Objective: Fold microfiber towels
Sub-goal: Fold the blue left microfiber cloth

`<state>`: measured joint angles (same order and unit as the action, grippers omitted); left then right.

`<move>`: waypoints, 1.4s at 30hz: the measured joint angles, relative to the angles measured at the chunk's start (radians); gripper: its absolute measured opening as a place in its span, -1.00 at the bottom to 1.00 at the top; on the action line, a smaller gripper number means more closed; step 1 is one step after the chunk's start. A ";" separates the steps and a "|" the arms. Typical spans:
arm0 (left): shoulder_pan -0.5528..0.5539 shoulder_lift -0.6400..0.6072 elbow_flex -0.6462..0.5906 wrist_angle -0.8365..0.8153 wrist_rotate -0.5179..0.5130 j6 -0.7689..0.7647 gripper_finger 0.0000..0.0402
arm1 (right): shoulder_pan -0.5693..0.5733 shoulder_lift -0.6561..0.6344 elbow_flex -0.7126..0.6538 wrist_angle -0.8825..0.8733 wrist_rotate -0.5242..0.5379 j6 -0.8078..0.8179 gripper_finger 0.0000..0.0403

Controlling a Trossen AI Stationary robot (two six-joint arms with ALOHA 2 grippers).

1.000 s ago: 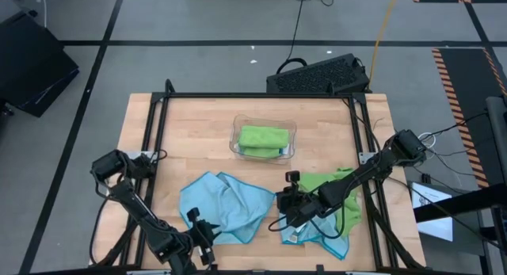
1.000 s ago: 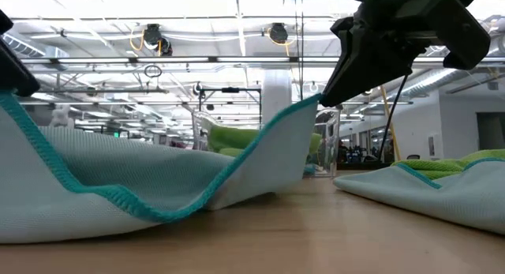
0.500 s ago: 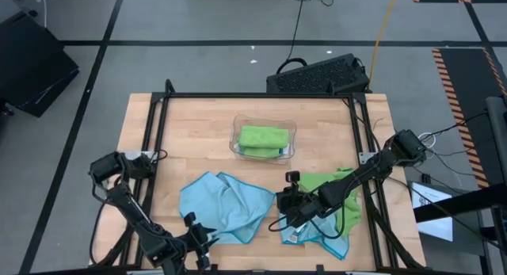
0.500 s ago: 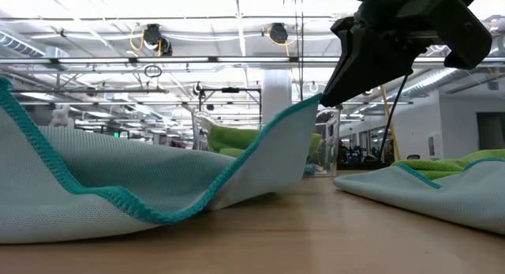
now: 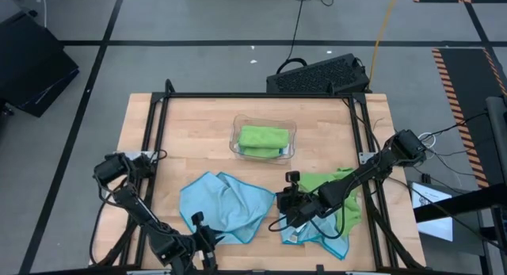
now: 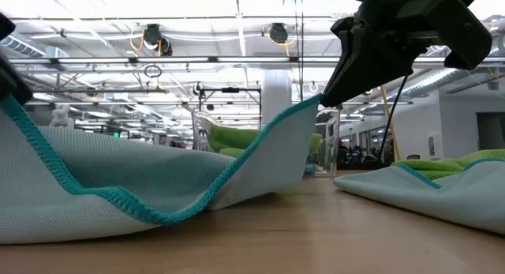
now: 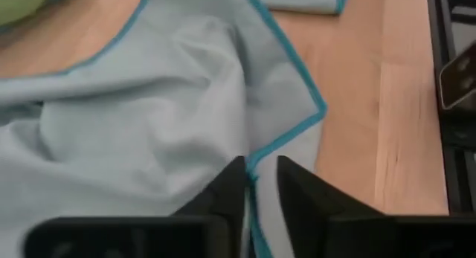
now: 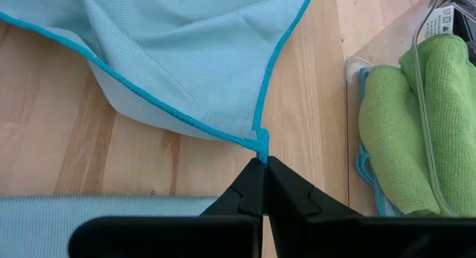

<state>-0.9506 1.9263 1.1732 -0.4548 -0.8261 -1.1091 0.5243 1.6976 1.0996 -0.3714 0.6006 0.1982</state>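
A light blue microfiber towel with a teal hem lies crumpled on the wooden table, near the middle. My left gripper is at its near left edge, closing on the hem. My right gripper is shut on its right corner, which stands raised above the table. Between the two raised ends the towel sags onto the tabletop. More towels, one lime green over a light blue one, lie heaped at the near right. My left gripper has the towel's teal hem between its two fingers, slanting down from the near left. That edge stands lifted off the table. One layer or several, I cannot tell. My right gripper pinches the towel's right corner at its teal hem between its shut fingers, slanting down from the right. The corner is held clear of the table, and the cloth slopes slack from it down to the tabletop.
A clear plastic tray with a folded lime green towel stands at the middle far side. A black frame rims the table. A dark case lies beyond the far edge.
My left gripper slipped out of the low view's left edge and has come back into view at the towel's lifted left edge, which now stands a little lower. The towel's middle and its right corner have stayed where they were.
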 joint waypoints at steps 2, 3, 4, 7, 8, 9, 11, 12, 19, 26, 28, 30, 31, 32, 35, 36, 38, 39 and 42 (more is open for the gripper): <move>0.000 0.000 0.000 -0.009 0.030 -0.002 -0.83 | 0.000 0.000 0.000 0.000 0.000 0.000 -0.99; 0.000 0.000 0.000 -0.014 0.042 -0.010 -0.91 | 0.000 0.000 0.000 0.000 0.000 0.000 -0.99; -0.001 0.000 0.000 -0.019 0.046 -0.018 -0.95 | 0.000 0.000 0.000 0.000 0.000 0.000 -0.99; -0.001 0.000 0.000 -0.021 0.048 -0.023 -0.94 | 0.000 0.000 0.000 0.000 0.000 0.000 -0.99; -0.001 0.000 0.000 -0.021 0.048 -0.022 -0.94 | 0.000 0.000 0.000 0.000 0.000 0.000 -0.99; -0.001 0.000 0.000 -0.021 0.048 -0.022 -0.94 | 0.000 0.000 0.000 0.000 0.000 0.000 -0.99; -0.001 0.000 0.000 -0.021 0.049 -0.020 -0.96 | 0.000 0.000 0.000 0.000 0.000 -0.001 -0.99; -0.001 0.000 0.000 -0.021 0.049 -0.018 -0.97 | 0.000 0.000 0.000 0.000 0.000 -0.005 -0.98; -0.001 0.000 0.000 -0.020 0.049 -0.018 -0.96 | 0.025 0.000 0.000 0.000 0.041 -0.092 -0.67; -0.001 0.000 0.000 -0.020 0.049 -0.018 -0.95 | 0.049 0.000 0.000 -0.014 0.051 -0.172 -0.36; -0.001 0.000 0.000 -0.019 0.049 -0.018 -0.94 | 0.060 0.000 -0.010 -0.012 0.043 -0.186 -0.34; -0.001 0.000 0.000 -0.020 0.049 -0.018 -0.96 | 0.068 0.000 -0.024 -0.011 0.006 -0.208 -0.34; -0.001 0.000 0.000 -0.020 0.049 -0.018 -0.97 | 0.072 0.000 -0.033 -0.003 -0.013 -0.215 -0.36; -0.001 0.000 0.000 -0.020 0.049 -0.017 -0.98 | 0.076 0.000 -0.044 0.011 -0.033 -0.228 -0.37; -0.001 0.000 0.000 -0.020 0.049 -0.017 -0.96 | 0.091 0.000 -0.077 0.053 -0.081 -0.272 -0.41; -0.001 0.000 0.000 -0.019 0.049 -0.017 -0.95 | 0.098 0.000 -0.085 0.053 -0.083 -0.279 -0.42; -0.001 0.000 0.000 -0.019 0.049 -0.017 -0.92 | 0.110 0.000 -0.101 0.053 -0.082 -0.287 -0.43; -0.001 0.000 0.000 -0.019 0.049 -0.018 -0.92 | 0.115 0.000 -0.109 0.053 -0.081 -0.286 -0.43; -0.001 -0.001 0.000 -0.018 0.049 -0.017 -0.92 | 0.120 0.000 -0.123 0.052 -0.081 -0.267 -0.43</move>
<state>-0.9512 1.9255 1.1732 -0.4732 -0.7769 -1.1266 0.6441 1.6978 0.9764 -0.3191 0.5194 -0.0689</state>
